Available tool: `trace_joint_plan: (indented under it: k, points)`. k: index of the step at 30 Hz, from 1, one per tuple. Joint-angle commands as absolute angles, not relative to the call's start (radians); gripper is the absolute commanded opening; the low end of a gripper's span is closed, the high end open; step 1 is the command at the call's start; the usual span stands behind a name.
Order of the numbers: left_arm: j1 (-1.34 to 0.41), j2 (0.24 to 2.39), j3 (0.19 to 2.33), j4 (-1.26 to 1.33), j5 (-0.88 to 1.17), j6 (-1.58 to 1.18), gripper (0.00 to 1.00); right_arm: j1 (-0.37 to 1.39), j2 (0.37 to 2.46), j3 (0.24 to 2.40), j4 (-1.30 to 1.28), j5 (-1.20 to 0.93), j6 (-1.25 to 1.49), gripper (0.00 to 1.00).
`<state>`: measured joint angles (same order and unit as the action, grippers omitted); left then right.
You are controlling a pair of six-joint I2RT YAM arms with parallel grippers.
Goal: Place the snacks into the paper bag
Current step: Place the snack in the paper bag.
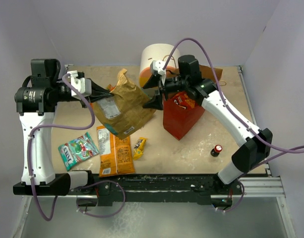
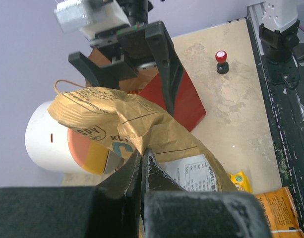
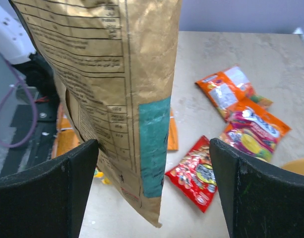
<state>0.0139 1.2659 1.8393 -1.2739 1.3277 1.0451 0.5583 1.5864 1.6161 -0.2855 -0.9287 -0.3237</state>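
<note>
Tan crinkly chip bag [image 1: 124, 104] hangs up off the table, centre-left in the top view, and the left gripper [image 2: 142, 161] has its jaws pinched tight on the bag's left edge! The right gripper [image 1: 152, 93] is spread wide at the bag's right end. The paper bag [image 1: 179, 124] stands just right of centre.

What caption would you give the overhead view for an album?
Left gripper holds a crinkly tan chip bag within the open right gripper, beside the red-sided brown paper bag.
</note>
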Motion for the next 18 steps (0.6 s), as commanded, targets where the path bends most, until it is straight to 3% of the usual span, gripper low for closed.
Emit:
trace_joint_plan:
  k: [1,6,18]
  points:
    - [-0.003,1.234,1.844,-1.215,1.428,1.101,0.0,0.563,1.597,1.591,-0.214,-1.105,-0.269,0.93]
    - [-0.01,1.24,1.813,-1.165,1.426,1.071,0.0,0.564,1.585,1.519,-0.084,-1.196,-0.14,0.85]
    - [-0.014,1.244,1.779,-1.088,1.375,1.036,0.0,0.552,1.517,1.468,0.003,-1.167,-0.037,0.41]
